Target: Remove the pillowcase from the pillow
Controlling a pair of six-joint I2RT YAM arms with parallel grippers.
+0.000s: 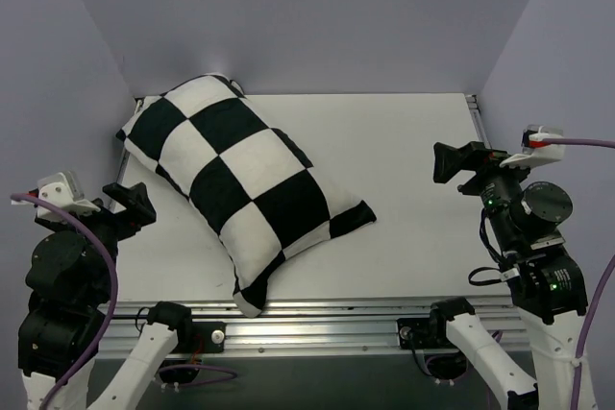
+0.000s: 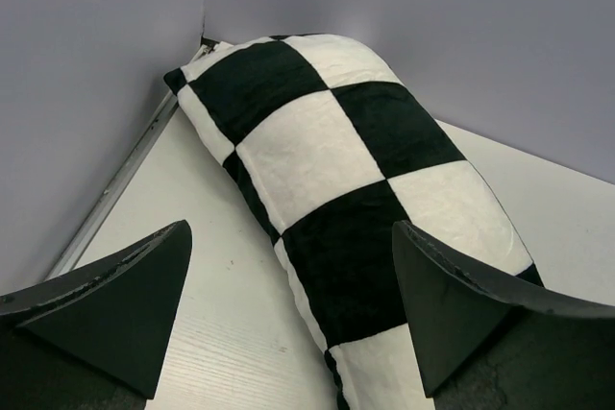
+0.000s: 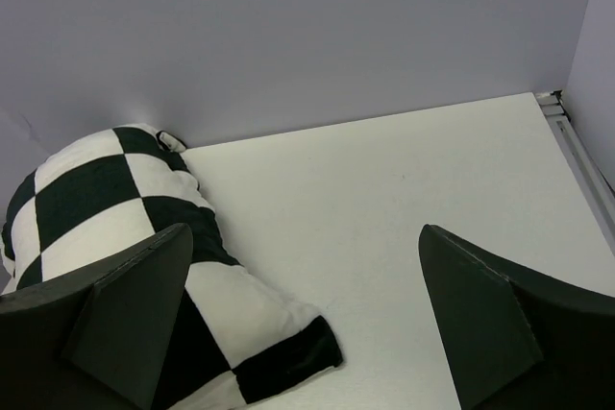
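Note:
The black-and-white checkered pillowcase [image 1: 245,183] lies stuffed and diagonal on the white table, from the back-left corner toward the front middle. It also shows in the left wrist view [image 2: 336,170] and in the right wrist view [image 3: 115,228]. The plain white pillow is hidden inside it. My left gripper [image 1: 130,201] is open and empty at the left table edge, beside the case. My right gripper [image 1: 452,162] is open and empty at the right, well apart from the case. Both grippers hang above the table.
Grey-lilac walls [image 1: 307,16] close in the back and both sides. A metal rail [image 1: 336,312] runs along the front edge. Bare white tabletop [image 1: 413,151] lies between the case and the right arm.

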